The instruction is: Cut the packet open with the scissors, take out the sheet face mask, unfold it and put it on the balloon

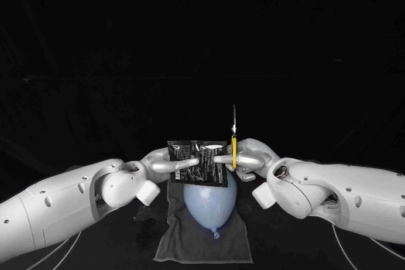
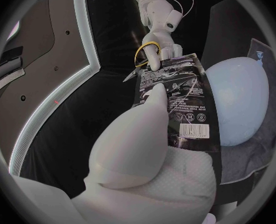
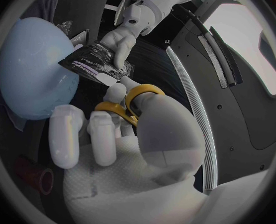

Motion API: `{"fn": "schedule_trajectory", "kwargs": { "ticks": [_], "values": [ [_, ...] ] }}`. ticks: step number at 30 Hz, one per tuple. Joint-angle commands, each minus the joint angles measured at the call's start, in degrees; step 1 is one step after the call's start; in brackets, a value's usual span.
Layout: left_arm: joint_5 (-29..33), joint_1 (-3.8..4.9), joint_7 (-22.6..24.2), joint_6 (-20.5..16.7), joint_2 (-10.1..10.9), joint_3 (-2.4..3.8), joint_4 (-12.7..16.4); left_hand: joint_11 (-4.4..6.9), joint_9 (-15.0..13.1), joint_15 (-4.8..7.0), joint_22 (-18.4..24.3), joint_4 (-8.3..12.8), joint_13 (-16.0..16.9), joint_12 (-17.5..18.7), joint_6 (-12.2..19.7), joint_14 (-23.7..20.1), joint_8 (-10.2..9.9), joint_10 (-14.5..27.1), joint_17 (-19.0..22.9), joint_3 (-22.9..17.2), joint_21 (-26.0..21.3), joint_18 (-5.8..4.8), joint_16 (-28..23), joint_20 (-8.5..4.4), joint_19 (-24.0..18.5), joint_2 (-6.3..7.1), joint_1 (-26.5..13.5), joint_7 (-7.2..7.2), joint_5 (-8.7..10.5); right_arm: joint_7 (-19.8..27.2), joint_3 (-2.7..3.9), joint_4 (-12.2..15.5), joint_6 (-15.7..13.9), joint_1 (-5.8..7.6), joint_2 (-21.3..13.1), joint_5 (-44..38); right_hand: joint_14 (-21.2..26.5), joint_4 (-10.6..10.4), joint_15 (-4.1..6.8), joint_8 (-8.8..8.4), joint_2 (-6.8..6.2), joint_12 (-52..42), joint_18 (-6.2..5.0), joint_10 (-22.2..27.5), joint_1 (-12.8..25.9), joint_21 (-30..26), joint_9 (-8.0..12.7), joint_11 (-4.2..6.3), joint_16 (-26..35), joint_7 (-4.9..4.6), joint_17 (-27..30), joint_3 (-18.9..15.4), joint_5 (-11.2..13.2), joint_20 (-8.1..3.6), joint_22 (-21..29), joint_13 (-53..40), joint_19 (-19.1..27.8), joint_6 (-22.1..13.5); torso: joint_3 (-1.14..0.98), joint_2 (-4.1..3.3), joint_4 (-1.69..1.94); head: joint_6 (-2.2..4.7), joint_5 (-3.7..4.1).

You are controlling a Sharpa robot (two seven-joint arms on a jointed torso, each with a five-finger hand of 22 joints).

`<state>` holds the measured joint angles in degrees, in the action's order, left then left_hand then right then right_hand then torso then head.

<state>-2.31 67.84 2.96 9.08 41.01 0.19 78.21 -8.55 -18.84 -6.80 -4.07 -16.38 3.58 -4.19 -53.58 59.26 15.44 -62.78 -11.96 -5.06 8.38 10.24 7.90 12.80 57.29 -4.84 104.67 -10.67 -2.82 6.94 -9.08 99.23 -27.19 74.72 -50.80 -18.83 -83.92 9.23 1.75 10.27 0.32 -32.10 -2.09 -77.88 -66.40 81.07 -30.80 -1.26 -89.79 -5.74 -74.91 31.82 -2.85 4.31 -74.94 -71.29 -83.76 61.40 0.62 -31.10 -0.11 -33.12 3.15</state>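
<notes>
A grey cloth (image 1: pixel 181 246) carries the pale blue balloon (image 1: pixel 206 205), its knot toward the robot. Above the balloon's far end, the left hand (image 1: pixel 164 160) pinches the black packet (image 1: pixel 202 173) upright. The right hand (image 1: pixel 253 159) grips the yellow-handled scissors (image 1: pixel 234 142), fingers through the loops, with the blades pointing up at the packet's right edge.

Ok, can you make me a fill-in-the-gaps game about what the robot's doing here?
The left hand holds the ____ packet.
The right hand holds scissors with ____ handles.
The blue ____ lies on the grey cloth.
Missing words: black, yellow, balloon.
</notes>
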Motion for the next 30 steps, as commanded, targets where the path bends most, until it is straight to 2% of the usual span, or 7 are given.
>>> {"fn": "schedule_trajectory", "kwargs": {
  "ticks": [1,4,9,14,18,22,30],
  "values": [
    [1.0,0.06,1.8,-1.8,-0.3,0.05,0.3,0.33,-0.2,0.25,0.1,-0.2,-0.1,0.5,-0.6,0.9,0.5,-1.2,0.0,-2.7,0.4,0.41,0.1,-0.24,0.8,-0.17,1.1,0.1,-0.03,1.0,0.09,-0.1,1.0,0.04,0.4,-0.1,-6.1,4.4,0.29,0.39,3.19,-57.9,0.04,-12.1,-2.6,0.1,-0.1,-0.16,-0.2,-0.35,-15.1,5.2,0.1,-0.17,-12.3,-18.7,-1.6,-0.1,-0.03,0.0,-0.03,0.05,0.08],
    [1.0,0.06,2.5,-3.4,-0.3,0.04,0.3,0.59,-0.4,0.49,0.1,-0.3,-0.1,0.5,-1.0,1.7,0.8,-2.0,-0.1,-4.9,0.5,0.41,0.2,-0.44,1.5,0.32,0.2,0.35,0.03,1.1,0.09,-0.2,1.5,0.04,0.5,0.2,-6.1,4.4,0.29,0.4,3.19,-57.9,-0.25,-12.1,-2.6,-1.1,-0.1,-0.16,-0.2,-0.35,-15.1,5.2,0.1,-0.17,-12.0,-18.7,-1.0,-0.1,0.0,0.03,-0.03,0.06,0.02],
    [1.1,0.06,3.2,-6.1,-0.2,0.04,0.5,1.18,-1.5,1.05,0.2,0.0,-0.1,0.6,-1.8,3.4,2.0,-4.0,-0.4,-12.5,0.5,0.38,0.2,-1.0,2.7,3.35,-3.5,0.83,-0.02,2.0,0.08,-0.6,1.3,0.05,0.3,2.4,-5.3,2.5,-0.31,-0.78,3.8,-56.6,-1.88,-11.8,-0.2,-8.5,0.0,-0.94,1.7,-1.37,-12.7,5.6,0.1,0.0,-9.6,-17.9,3.0,-2.8,0.0,0.04,-0.05,0.18,-0.04],
    [1.3,0.06,3.3,-7.9,0.1,0.02,0.9,1.26,-2.7,1.17,0.1,1.0,-0.1,0.7,-1.7,4.3,3.0,-4.8,-0.8,-20.9,0.5,0.32,-0.2,-1.19,3.5,6.99,-7.9,0.84,0.06,2.9,0.07,-0.7,0.4,0.06,-0.2,4.3,-0.5,-1.0,-1.31,-3.31,0.81,-35.7,-4.39,-4.1,3.7,-21.8,0.3,-2.3,11.4,-2.98,-2.2,0.0,0.1,1.23,-4.8,-5.3,10.4,-8.5,-0.05,0.01,-0.08,0.15,-0.17],
    [2.5,0.05,3.7,-9.4,0.2,0.02,1.2,1.27,-4.0,1.19,0.1,3.6,0.0,0.7,-1.3,4.7,4.0,-5.2,-1.4,-27.1,0.5,0.31,-0.5,-1.24,3.9,8.78,-12.5,0.79,-0.02,3.9,0.06,-0.9,-0.8,0.08,-0.9,5.9,2.4,-1.7,-1.01,-2.91,0.35,-21.1,-5.53,1.1,2.6,-28.3,0.0,-1.87,17.5,-2.55,3.7,-2.0,-0.1,1.24,-1.8,4.1,13.3,-7.8,-0.04,0.02,-0.09,0.13,-0.2],
    [4.0,0.05,6.2,-10.5,0.2,0.03,1.4,1.26,-4.3,1.23,0.1,4.4,0.0,0.6,-1.2,4.8,4.2,-5.3,-1.5,-27.9,0.6,0.33,-0.6,-1.28,4.1,8.87,-13.4,0.72,-0.03,4.9,0.05,-0.7,-1.5,0.1,-2.4,7.3,2.9,-2.1,-0.63,-2.5,0.47,-0.1,-5.86,6.3,1.2,-31.2,-0.3,-1.25,20.0,-2.2,6.2,-2.5,0.2,0.79,0.0,18.8,13.7,-6.8,-0.02,0.02,-0.06,0.33,-0.21],
    [8.5,-0.07,10.5,-13.1,-0.3,0.05,2.3,1.24,-4.6,1.23,0.1,5.6,0.0,0.6,-1.0,4.8,4.4,-5.3,-1.7,-29.1,0.6,0.31,-0.7,-1.32,4.1,9.0,-14.6,0.69,-0.04,6.8,-0.36,1.1,-1.8,0.04,-6.3,9.0,2.4,-2.1,0.06,-1.75,0.81,5.0,-5.7,3.7,-0.4,-31.4,-0.7,-0.65,20.6,-1.18,6.8,-2.5,0.1,0.23,0.8,23.7,12.7,-4.8,-0.07,0.07,-0.24,0.41,-0.07]
  ]
}}
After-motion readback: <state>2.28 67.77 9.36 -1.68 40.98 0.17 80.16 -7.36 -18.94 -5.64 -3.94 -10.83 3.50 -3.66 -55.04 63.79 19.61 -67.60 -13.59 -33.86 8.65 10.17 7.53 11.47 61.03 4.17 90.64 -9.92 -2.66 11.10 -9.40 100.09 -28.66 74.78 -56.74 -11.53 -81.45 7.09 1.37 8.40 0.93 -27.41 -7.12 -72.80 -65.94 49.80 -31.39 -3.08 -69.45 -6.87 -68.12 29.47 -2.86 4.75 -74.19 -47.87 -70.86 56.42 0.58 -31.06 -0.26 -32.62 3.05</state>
